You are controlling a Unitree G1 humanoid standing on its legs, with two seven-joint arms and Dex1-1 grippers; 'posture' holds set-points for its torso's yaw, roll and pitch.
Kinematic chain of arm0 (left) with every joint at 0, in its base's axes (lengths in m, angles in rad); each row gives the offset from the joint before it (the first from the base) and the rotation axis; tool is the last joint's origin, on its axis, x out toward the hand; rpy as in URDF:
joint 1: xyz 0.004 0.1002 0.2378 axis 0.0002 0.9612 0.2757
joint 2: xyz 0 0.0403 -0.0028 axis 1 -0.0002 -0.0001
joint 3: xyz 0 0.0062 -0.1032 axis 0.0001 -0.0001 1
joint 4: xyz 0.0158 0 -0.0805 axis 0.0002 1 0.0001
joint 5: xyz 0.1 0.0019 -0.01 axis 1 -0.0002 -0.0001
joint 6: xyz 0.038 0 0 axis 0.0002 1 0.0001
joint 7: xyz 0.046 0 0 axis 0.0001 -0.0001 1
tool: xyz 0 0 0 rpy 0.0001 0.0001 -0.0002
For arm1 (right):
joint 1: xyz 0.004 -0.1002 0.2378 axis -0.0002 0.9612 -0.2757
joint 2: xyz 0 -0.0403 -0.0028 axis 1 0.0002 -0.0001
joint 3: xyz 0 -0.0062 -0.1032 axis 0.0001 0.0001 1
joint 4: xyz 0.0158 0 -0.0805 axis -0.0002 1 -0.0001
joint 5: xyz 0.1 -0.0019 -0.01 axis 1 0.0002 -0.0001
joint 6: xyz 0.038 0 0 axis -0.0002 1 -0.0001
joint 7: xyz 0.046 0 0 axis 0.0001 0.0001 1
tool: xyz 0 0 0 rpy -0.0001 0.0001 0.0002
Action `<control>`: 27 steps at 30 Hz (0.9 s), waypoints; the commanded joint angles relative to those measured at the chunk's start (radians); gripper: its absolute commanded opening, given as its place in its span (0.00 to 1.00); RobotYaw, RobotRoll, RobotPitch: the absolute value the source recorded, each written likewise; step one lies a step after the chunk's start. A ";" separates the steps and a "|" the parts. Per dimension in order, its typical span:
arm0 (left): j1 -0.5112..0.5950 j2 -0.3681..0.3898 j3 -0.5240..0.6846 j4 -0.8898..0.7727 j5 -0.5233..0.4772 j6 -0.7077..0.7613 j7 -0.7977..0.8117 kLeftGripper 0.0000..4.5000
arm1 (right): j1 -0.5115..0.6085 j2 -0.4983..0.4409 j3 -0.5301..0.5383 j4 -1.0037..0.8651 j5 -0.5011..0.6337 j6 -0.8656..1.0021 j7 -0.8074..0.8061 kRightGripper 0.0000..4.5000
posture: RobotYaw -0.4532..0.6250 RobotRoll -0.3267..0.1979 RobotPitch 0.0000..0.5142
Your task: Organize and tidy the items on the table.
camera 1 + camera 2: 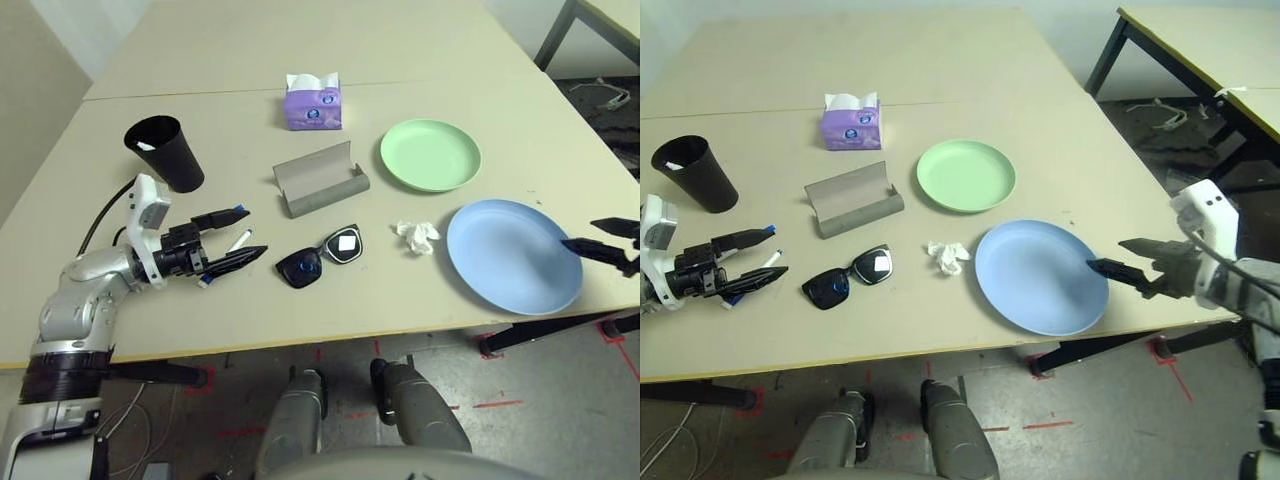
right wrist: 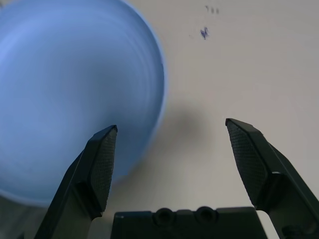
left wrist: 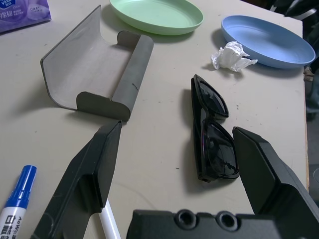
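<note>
Sunglasses (image 3: pixel 212 130): black, flat on the table (image 1: pixel 250 130), just ahead of the left gripper (image 1: pixel 238 234) and nearer its lower finger.
Left gripper: fingers spread wide, holding nothing, low over the table.
Markers: one blue-capped marker (image 3: pixel 17 201) beside the left gripper's upper finger; a second marker (image 1: pixel 239 240) lies between the fingers.
Glasses case (image 1: pixel 320 179): grey, open, a little beyond the left gripper's fingertips, past the sunglasses.
Cup (image 1: pixel 166 151): black, standing off to the left gripper's far side.
Tissue (image 1: pixel 416 236): crumpled, white, between the sunglasses and the blue plate (image 1: pixel 1040 275).
Right gripper (image 1: pixel 1122 256): fingers wide apart, empty, one fingertip over the blue plate's near rim.
Green plate (image 1: pixel 430 154): beyond the tissue, well apart from both grippers.
Tissue box (image 1: pixel 313 102): purple, far side of the case.
</note>
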 commanded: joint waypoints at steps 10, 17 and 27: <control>0.020 -0.013 -0.004 -0.038 0.023 -0.012 0.031 1.00 | 0.038 0.024 0.104 -0.121 -0.012 0.163 0.018 0.99 | 0.27 0.62 0.34; 0.028 -0.015 -0.011 -0.059 0.023 -0.004 0.038 1.00 | 0.032 0.066 0.125 -0.120 -0.028 0.152 -0.007 0.99 | 0.27 0.62 0.34; 0.034 -0.023 -0.009 -0.067 0.021 -0.010 0.053 1.00 | 0.027 0.060 0.122 -0.260 0.009 0.274 -0.036 0.28 | 0.27 0.62 0.36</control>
